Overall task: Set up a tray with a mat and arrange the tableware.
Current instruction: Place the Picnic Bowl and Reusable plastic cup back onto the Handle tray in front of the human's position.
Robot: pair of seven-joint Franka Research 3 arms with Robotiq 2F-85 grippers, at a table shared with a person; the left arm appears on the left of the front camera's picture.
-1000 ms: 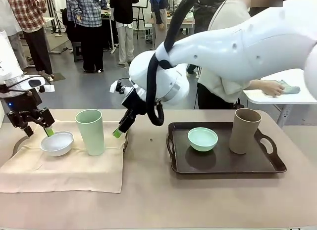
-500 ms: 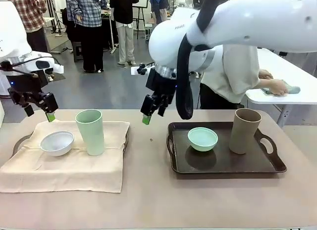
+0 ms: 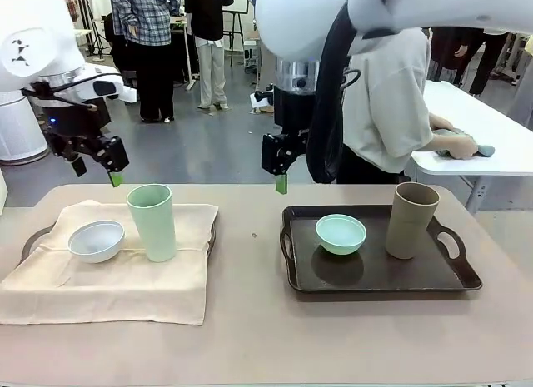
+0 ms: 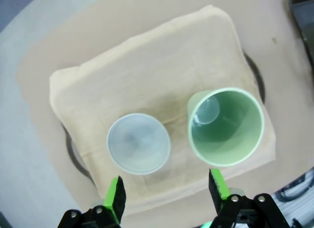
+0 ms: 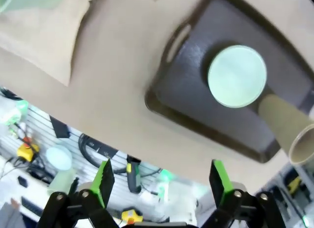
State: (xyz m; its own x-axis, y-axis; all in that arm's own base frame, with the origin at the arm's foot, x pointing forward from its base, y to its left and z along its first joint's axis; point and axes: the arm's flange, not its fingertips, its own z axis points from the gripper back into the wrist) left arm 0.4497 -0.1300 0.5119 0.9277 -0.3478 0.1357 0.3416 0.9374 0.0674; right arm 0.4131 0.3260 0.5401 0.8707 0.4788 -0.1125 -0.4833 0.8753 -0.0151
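Clearance is seen in the front view: the left gripper [image 3: 97,172] is held spread above the small white matte bowl [image 3: 96,240] and tall pale-green tumbler [image 3: 151,222] on the beige cloth mat [image 3: 117,287]. The right gripper [image 3: 277,172] is held upper left of the dark tray [image 3: 375,283]. In the left wrist view both vessels are seen straight ahead. In the right wrist view that gripper is seen spread, with the small mint-green bowl [image 5: 237,76] and tan-brown tumbler [image 5: 289,127] at upper right.
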